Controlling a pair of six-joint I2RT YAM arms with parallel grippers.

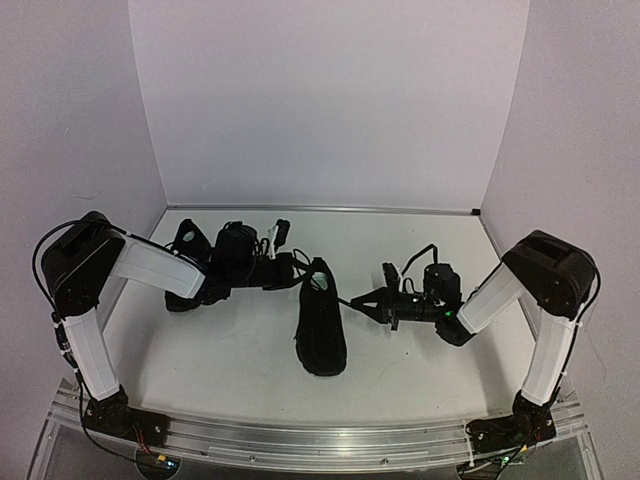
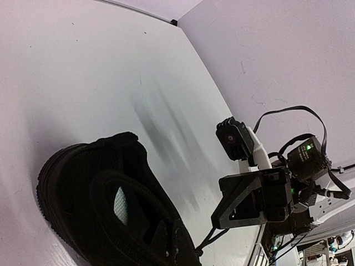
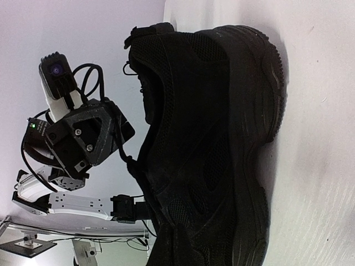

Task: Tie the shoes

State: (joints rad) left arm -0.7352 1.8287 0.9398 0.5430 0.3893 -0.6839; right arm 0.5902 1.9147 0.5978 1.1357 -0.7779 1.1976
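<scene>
One black shoe [image 1: 322, 322] lies in the middle of the table, toe toward me. It fills the right wrist view [image 3: 222, 138] and shows its opening in the left wrist view [image 2: 105, 205]. My left gripper [image 1: 298, 268] is at the shoe's far left side, shut on a thin black lace [image 3: 126, 158] seen in the right wrist view [image 3: 115, 145]. My right gripper [image 1: 358, 300] is just right of the shoe, shut on another lace [image 2: 208, 238] that runs taut from the shoe [image 2: 218, 224]. A second shoe [image 1: 185, 250] sits at the back left, partly hidden by the left arm.
The white table [image 1: 230, 370] is closed in by white walls on the left, back and right. An aluminium rail [image 1: 320, 440] with both arm bases runs along the near edge. Loose cables hang off both wrists.
</scene>
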